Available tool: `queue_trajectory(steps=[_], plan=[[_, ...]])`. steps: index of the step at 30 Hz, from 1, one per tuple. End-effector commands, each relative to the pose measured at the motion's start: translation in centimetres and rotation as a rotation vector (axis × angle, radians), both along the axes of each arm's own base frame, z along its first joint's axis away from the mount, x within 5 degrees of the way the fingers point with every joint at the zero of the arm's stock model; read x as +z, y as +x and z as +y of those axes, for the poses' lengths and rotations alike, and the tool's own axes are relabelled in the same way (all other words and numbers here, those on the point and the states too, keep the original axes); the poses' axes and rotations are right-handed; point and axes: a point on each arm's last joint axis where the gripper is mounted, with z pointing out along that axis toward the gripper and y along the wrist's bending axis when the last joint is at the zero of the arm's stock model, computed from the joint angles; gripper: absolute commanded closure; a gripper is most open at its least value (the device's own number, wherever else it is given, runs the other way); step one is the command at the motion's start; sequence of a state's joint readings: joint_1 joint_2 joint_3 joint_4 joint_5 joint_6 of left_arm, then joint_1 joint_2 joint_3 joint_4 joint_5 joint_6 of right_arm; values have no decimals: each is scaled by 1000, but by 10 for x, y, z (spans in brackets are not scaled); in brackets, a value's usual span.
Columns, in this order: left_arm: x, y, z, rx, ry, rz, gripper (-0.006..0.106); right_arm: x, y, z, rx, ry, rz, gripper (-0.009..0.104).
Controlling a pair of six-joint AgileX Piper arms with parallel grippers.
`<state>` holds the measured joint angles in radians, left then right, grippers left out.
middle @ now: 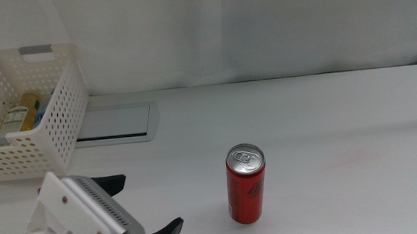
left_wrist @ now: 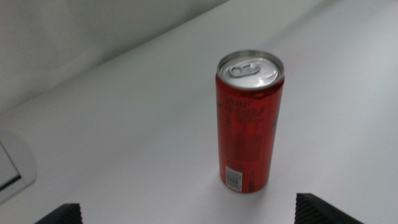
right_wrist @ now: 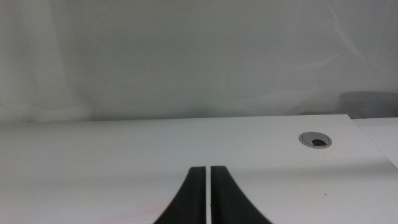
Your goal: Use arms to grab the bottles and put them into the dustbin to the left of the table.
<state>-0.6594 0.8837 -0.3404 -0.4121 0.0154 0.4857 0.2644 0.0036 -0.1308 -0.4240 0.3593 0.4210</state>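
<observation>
Red can alone on a plain white table before a white backdrop.

The can stands upright, long axis vertical, tab end up, near the front. The left gripper gapes wide and empty beside it; the right gripper is closed, holding nothing. The yellow bottle lies in the dustbin at left.

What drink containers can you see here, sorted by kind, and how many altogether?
Cans: 1, the red can standing on the table.
Bottles: 1 clearly seen, a yellow bottle in the dustbin; something blue beside it cannot be identified.
Total: 2 sure.
</observation>
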Motion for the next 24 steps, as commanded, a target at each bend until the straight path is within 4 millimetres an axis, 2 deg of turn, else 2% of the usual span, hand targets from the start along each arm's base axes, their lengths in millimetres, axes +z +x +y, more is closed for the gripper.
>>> queue_trajectory(steps=[1,7,14,24], plan=[[0,4,-5,8,-24,-31,12,-1,-3,-1,-6,7,-24,98],[0,9,-8,48,-75,-43,12,-1,-3,-1,-5,9,-24,98],[-5,14,-19,8,-130,-36,12,0,-3,-1,-4,11,-25,98],[-37,35,-36,20,-114,19,12,0,-3,-1,-4,11,-25,98]])
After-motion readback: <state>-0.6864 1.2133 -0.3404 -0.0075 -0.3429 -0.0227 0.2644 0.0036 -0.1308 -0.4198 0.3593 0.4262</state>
